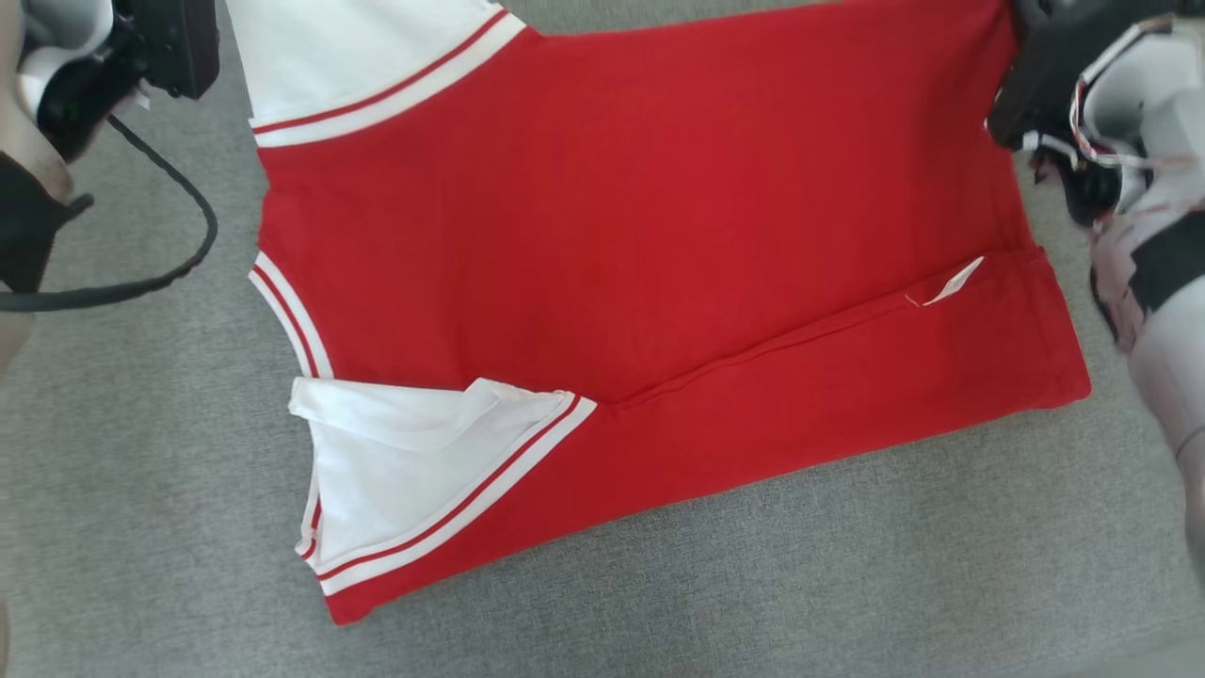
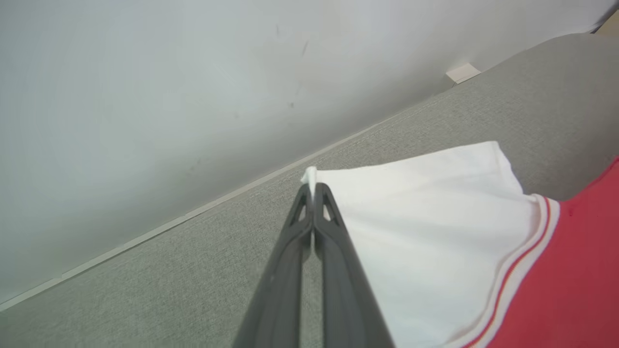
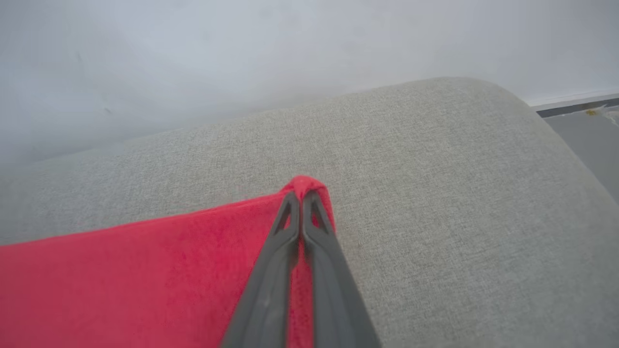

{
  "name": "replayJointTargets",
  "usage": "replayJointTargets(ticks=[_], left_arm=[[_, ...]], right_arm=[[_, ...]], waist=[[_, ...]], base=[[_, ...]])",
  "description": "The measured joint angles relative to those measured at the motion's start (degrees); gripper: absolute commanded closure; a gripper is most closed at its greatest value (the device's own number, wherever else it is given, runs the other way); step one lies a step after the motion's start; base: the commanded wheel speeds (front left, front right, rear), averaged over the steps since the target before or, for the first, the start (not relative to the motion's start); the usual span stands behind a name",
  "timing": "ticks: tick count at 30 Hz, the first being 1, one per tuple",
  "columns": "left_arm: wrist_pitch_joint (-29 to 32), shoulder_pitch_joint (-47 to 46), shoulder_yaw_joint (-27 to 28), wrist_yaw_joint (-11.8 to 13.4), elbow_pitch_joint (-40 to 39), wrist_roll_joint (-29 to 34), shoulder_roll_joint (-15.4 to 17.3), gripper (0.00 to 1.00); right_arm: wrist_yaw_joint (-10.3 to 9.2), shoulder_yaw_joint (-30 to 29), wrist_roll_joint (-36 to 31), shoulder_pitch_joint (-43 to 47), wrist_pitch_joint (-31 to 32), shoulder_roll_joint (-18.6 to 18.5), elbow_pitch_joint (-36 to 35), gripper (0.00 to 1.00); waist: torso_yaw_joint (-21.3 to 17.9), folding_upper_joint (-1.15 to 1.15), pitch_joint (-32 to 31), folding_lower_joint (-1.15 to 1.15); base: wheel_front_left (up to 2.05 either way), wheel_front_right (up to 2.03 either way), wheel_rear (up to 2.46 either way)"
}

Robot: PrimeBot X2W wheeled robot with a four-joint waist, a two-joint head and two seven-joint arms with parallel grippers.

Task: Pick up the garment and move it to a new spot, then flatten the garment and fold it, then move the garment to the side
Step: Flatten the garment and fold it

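Our left tool (image 2: 313, 192) is clenched on the very corner of a white sleeve (image 2: 425, 217) — a sliver of white pokes out past its dark tips. Our right tool (image 3: 301, 199) is pinched tight too, a small hump of red cloth caught between its fingertips. Both bits belong to the garment (image 1: 640, 245), a red shirt with white sleeves trimmed in red and white stripes. In the head view it lies spread across the middle of the grey cushion (image 1: 141, 490), neckline toward nine o'clock, hem toward three o'clock. The held sleeve runs off at eleven o'clock, the held red corner at one o'clock. The other sleeve (image 1: 414, 471) lies crumpled on the body at seven o'clock. From six round to four o'clock a strip of red is turned over onto the body — a small white label (image 1: 955, 281) shows at its seam. A black cable (image 1: 179, 188) loops over the cushion at ten o'clock. Past the cushion's rounded edge, both wrist views show a pale wall (image 2: 145, 96).
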Motion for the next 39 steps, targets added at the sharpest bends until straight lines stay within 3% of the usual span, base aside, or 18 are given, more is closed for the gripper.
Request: replayJointTargets(ticks=[6,12,15,16,17,18,21,28,29,39], left_arm=[[-0.7,5.37,1.63,-0.13,-3.11,-5.06,1.13,1.0],[-0.71,11.98,2.05,-0.13,-12.41,-7.89,6.39,1.0],[-0.25,16.74,3.08,1.42,-18.9,-9.88,9.55,1.0],[0.4,20.47,3.63,3.04,-24.4,-11.79,11.44,1.0],[0.4,20.47,3.63,3.04,-24.4,-11.79,11.44,1.0],[1.16,24.34,3.97,5.24,-30.33,-13.01,13.45,1.0],[1.56,28.22,4.35,7.95,-36.55,-14.56,15.69,1.0],[1.08,40.34,6.09,17.83,-57.03,-17.48,22.71,1.0],[0.68,43.39,6.43,20.35,-61.67,-18.3,24.31,1.0],[-2.88,54.86,7.44,27.83,-73.8,-21.27,27.89,1.0]], right_arm=[[0.0,0.56,8.11,7.14,0.46,-2.38,-5.33,1.0],[0.01,2.03,15.66,13.96,2.21,-6.56,-12.1,1.0],[0.01,3.35,18.59,17.17,3.16,-8.38,-15.78,1.0],[0.01,4.16,20.09,18.97,3.59,-9.79,-17.92,1.0],[0.01,4.16,20.09,18.97,3.59,-9.79,-17.92,1.0],[0.01,4.8,21.25,20.57,3.65,-11.13,-19.63,1.0],[0.01,5.52,22.28,22.02,3.72,-12.24,-21.18,1.0],[0.01,7.09,23.91,25.93,3.64,-15.41,-24.81,1.0],[0.01,7.25,24.35,27.03,3.57,-16.07,-25.79,1.0],[0.01,7.48,26.39,33.14,3.6,-18.67,-30.16,1.0]], waist=[[0.78,0.0,-2.64,-0.01],[1.75,0.0,-5.68,-0.01],[2.23,0.0,-7.14,-0.02],[2.55,-0.01,-8.01,-0.02],[2.55,-0.01,-8.01,-0.02],[2.83,0.0,-8.75,-0.02],[3.06,-0.01,-9.38,-0.02],[3.39,-0.01,-11.06,-0.02],[3.48,-0.01,-11.44,-0.02],[3.79,-0.01,-12.58,-0.01]], base=[[0.0,0.0,0.0],[0.0,0.0,0.0],[0.0,0.0,0.0],[0.0,0.0,0.0],[0.0,0.0,0.0],[0.0,0.0,0.0],[0.0,0.0,0.0],[0.0,0.0,0.0],[0.0,0.0,0.0],[0.0,0.0,0.0]])
